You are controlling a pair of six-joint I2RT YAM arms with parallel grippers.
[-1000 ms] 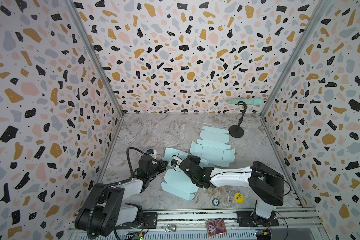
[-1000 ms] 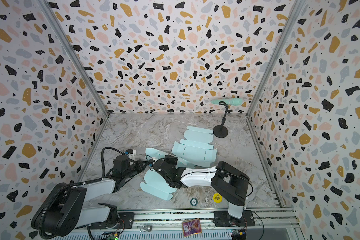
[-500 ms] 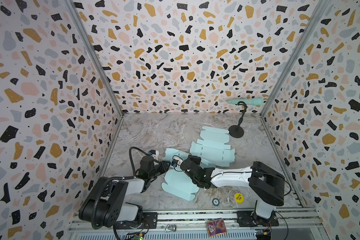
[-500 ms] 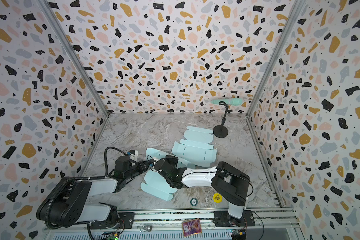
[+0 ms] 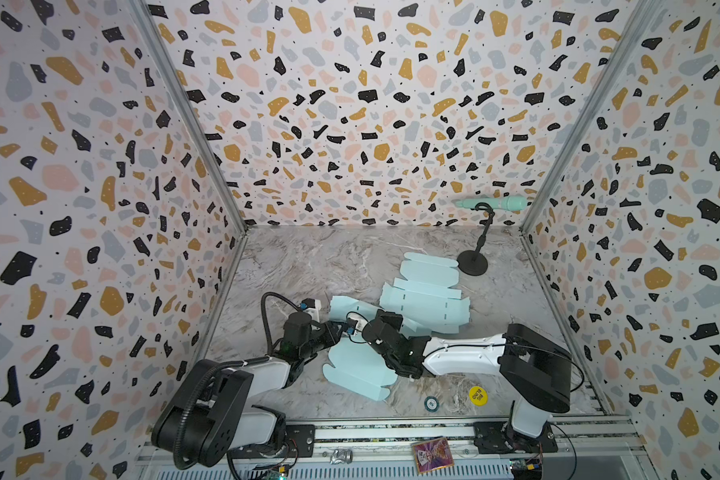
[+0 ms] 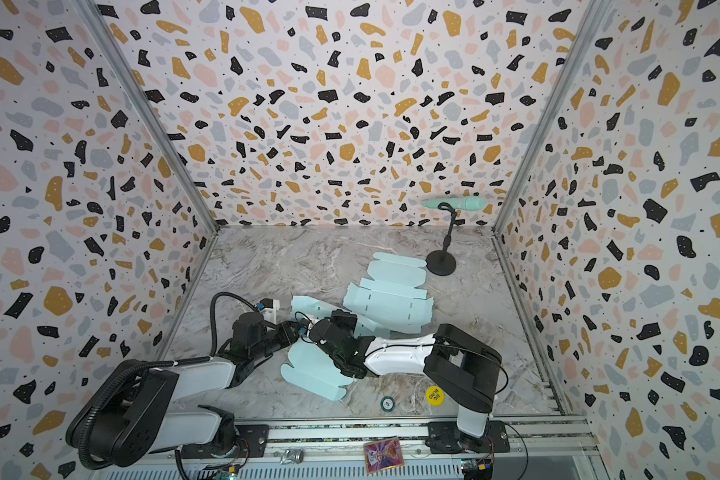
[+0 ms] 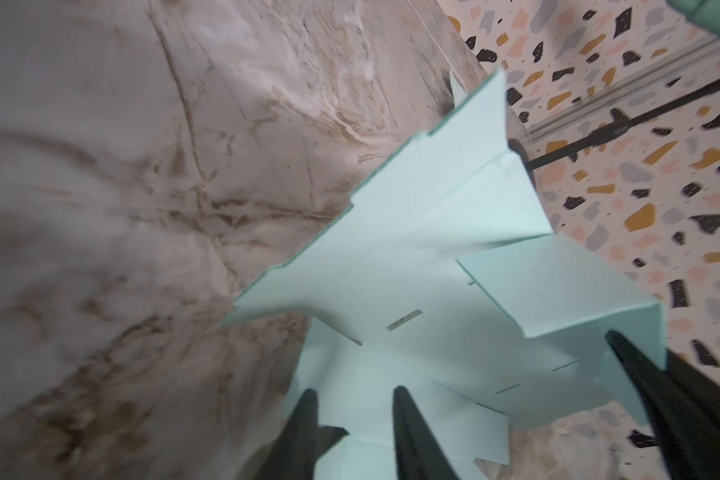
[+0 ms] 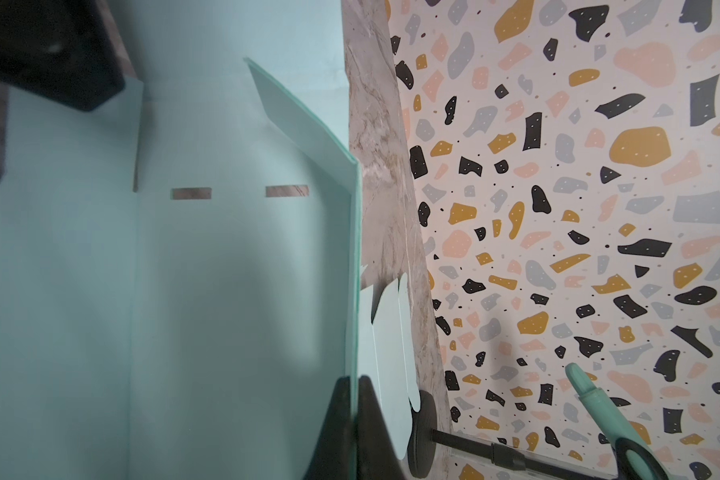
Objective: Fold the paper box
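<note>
Terrazzo-print walls (image 5: 350, 104) close in a marble-pattern table (image 5: 308, 257). The paper box blank (image 5: 354, 370) lies at the front middle of the table, mostly flat, between the two arms. The right gripper (image 8: 353, 386) is clenched on the edge of one side flap (image 8: 352, 249), which the right wrist view shows raised roughly upright from the base panel. The left gripper (image 5: 334, 333) sits just beside it at the blank's left side with its jaws apart. Card shows around its fingers in the left wrist view, but none of it looks pinched.

As I judge it, the main risk is that a single pinch on thin card carries the whole fold. If the right arm pulls sideways, the blank will likely slide over the smooth table instead of creasing along its score, since nothing presses the base down. Too hard a pull could kink or tear the flap at the pinch. Once let go, the flap may spring back flat. The two grippers are very close, so a careless re-grasp by the left could knock them together. Behind, the blank's far end seems to touch the spare blank (image 5: 425, 307) near the microphone stand (image 5: 472, 264), so dragging it could shift the spare
</note>
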